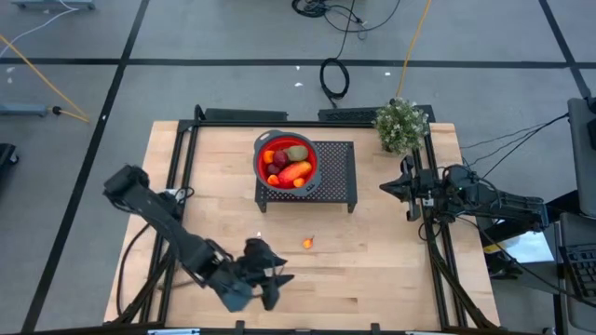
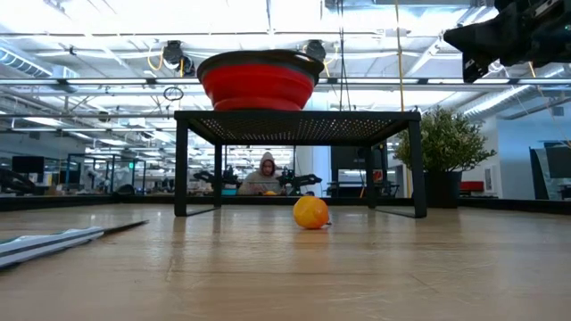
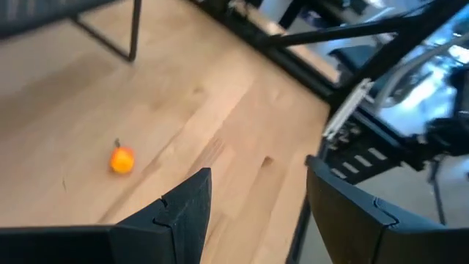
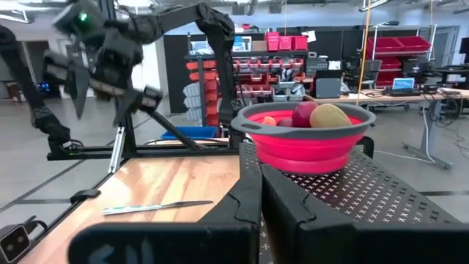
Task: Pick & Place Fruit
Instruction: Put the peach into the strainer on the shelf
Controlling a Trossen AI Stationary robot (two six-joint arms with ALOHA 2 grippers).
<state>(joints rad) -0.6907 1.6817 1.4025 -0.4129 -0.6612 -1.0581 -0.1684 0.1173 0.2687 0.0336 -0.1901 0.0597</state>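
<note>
One orange fruit (image 1: 307, 243) on wood table (image 1: 391, 270) | L jaws open, R shut (person (image 2: 265, 175) behind)

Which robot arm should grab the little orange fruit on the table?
Probably the left. Its open hand hangs near the little orange fruit, which its camera sees. The right hand is shut, farther off beside the bowl.

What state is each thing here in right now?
Bowl: upright on the black rack, holding most of the fruit.
Small orange fruit: alone on the table, not held.
Knife: lying flat on the table.
Left end effector: open, empty, above the table's near edge.
Right end effector: shut, empty, by the rack's right side.
Plant: upright at the far corner.
</note>
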